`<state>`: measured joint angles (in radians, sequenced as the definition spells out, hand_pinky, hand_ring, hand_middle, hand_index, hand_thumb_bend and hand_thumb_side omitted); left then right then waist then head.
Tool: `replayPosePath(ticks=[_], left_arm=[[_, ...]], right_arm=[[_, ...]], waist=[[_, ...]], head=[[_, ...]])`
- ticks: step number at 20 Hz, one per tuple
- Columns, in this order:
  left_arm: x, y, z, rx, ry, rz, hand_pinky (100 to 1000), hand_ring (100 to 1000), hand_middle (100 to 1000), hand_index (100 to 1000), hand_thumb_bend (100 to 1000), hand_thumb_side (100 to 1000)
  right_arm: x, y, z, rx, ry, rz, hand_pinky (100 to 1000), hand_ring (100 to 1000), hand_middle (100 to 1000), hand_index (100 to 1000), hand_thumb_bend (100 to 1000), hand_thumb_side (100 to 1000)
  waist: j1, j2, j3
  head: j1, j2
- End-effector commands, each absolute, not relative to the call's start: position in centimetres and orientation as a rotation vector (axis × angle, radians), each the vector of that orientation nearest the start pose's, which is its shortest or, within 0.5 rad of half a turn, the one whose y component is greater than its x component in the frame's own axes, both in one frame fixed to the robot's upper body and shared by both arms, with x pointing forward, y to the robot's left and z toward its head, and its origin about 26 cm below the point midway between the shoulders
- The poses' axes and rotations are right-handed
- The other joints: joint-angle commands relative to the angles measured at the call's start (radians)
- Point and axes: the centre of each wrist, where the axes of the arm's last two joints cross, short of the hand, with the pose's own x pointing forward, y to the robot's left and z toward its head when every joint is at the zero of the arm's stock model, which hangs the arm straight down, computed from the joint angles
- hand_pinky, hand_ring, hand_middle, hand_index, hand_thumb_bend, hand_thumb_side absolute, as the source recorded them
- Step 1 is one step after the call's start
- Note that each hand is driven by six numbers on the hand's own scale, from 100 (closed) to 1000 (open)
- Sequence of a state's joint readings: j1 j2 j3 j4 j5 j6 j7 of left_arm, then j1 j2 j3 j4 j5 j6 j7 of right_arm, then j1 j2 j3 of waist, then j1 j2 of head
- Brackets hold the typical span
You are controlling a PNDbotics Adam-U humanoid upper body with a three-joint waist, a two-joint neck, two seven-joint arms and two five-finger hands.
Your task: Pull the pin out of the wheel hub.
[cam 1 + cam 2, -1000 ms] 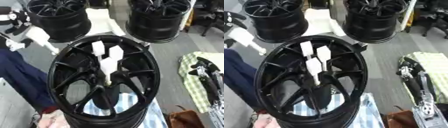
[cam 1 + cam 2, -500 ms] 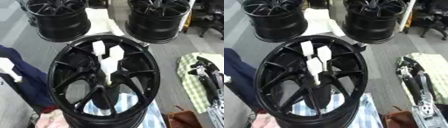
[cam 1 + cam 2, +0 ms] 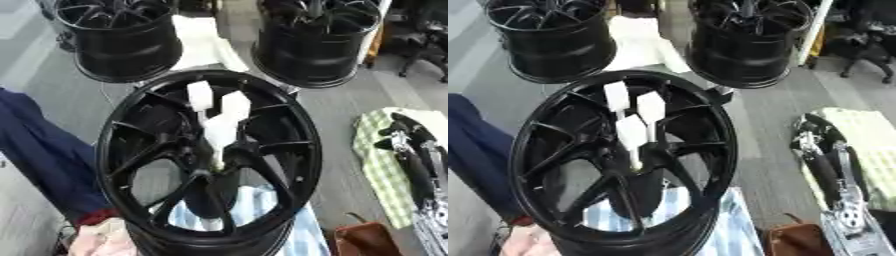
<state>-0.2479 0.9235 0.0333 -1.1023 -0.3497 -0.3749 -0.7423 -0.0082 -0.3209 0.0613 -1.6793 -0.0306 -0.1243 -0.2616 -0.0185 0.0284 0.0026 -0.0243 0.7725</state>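
— Where is the robot's hand?

— The right hand (image 3: pixel 401 135) shows at the far right, black and silver, lying over a checked cloth (image 3: pixel 374 167); whether it is clenched or slack I cannot tell; it touches nothing of the job. No other hand shows.

— And the wheel?

— The wheel (image 3: pixel 210 75) stands to the hand's left, well apart from it, tilted up with its open face toward us; black, with thin spokes running in to the hub.

— The pins?

— Three white pins (image 3: pixel 219 131) stick up out of the hub, left of the hand and far from it; two flat white tops sit side by side farther off, one nearer, close together.

— What else lies round it?

— A striped cloth (image 3: pixel 262 200) under the wheel's near edge; a brown bag (image 3: pixel 367 242) nearer than the hand, just below it; two more black wheels (image 3: pixel 122 40) beyond, up and to the hand's left; dark blue cloth (image 3: pixel 44 150) at the far left.
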Motion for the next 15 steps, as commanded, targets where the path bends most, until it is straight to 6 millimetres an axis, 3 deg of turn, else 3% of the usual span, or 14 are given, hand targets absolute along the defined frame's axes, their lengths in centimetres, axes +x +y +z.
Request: replayPosePath(ticks=[1, 2, 3, 7, 15], left_arm=[[30.5, 53.3, 14.1, 0.407, -0.97, -1.476, 717, 1000, 838, 929, 287, 808], [30.5, 53.2, 14.1, 0.406, -0.971, -1.474, 717, 1000, 838, 929, 287, 808], [30.6, 52.9, 14.3, 0.409, -1.001, -1.471, 684, 1000, 774, 882, 100, 786], [30.6, 51.1, 13.8, 0.422, -1.231, -1.359, 652, 1000, 697, 832, 100, 794], [30.0, 48.9, 12.9, 0.438, -1.632, -0.861, 666, 976, 724, 850, 100, 845]], right_arm=[[27.9, -30.1, 4.2, -0.343, -1.841, 0.071, 666, 545, 578, 834, 100, 661], [27.9, -30.1, 4.3, -0.342, -1.841, 0.071, 666, 545, 578, 834, 100, 661], [27.9, -30.1, 4.2, -0.34, -1.839, 0.064, 665, 545, 578, 834, 100, 661], [27.7, -30.0, 3.8, -0.343, -1.83, 0.033, 665, 545, 578, 833, 100, 660], [27.6, -29.6, 3.4, -0.333, -1.825, -0.005, 665, 545, 578, 833, 100, 660]], waist=[[0.003, -0.005, 0.002], [0.003, -0.005, 0.002], [-0.003, -0.005, 0.008], [-0.019, -0.006, 0.03], [-0.046, -0.007, 0.051]], head=[[-0.003, -0.003], [-0.003, -0.003], [-0.007, -0.003], [-0.029, -0.003], [-0.039, -0.003]])
